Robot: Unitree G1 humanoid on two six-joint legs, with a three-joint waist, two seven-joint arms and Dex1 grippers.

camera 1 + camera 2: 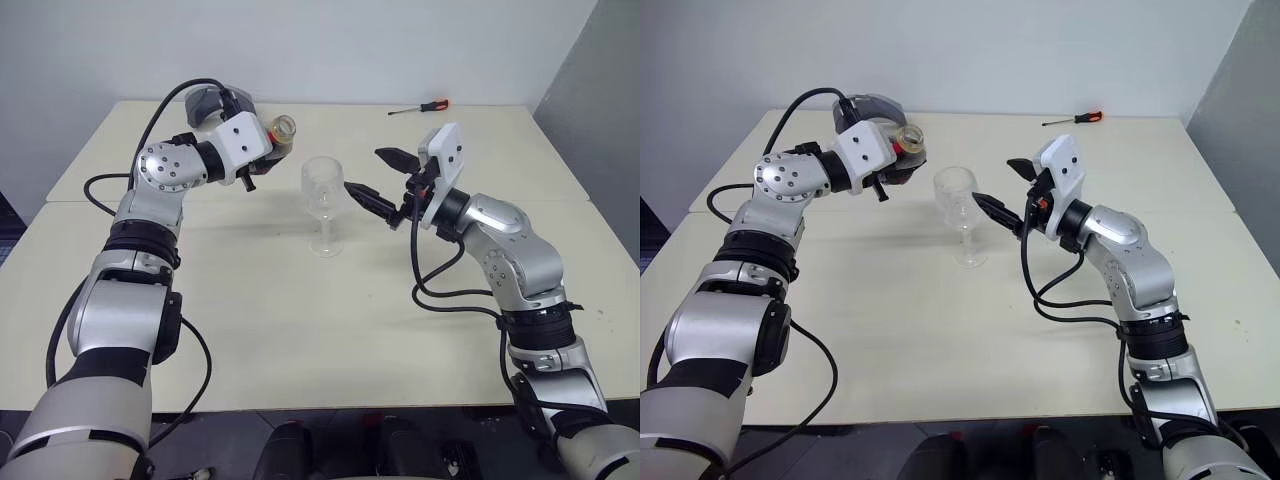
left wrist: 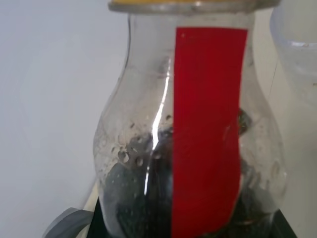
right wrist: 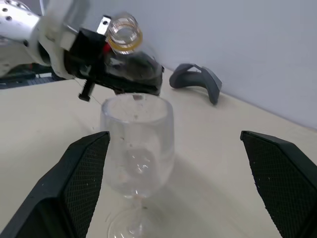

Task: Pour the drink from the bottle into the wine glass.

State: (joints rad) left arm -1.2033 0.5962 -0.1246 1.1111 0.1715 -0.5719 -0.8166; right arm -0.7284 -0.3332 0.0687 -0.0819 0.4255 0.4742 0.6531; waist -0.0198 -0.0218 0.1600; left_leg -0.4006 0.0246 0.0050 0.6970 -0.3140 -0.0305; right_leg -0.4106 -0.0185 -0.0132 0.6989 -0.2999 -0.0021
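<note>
On the table [image 1: 300, 330] stands one wine glass [image 1: 323, 205]; the left gripper [image 1: 902, 158] clamps one bottle [image 1: 282, 130] (tilted) just beside it, the right gripper [image 1: 385, 178] gapes, one screwdriver [image 1: 420, 107] behind.

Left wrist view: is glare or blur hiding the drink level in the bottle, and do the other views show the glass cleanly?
Left wrist view: bottle very close, soft, streaked by a highlight, droplets on the wall; drink dark at the base, level unclear. Right wrist view: glass sharp enough, near fingers sharp too. Eye views: even light, faint shadows, the glass rim pale against the table.
</note>
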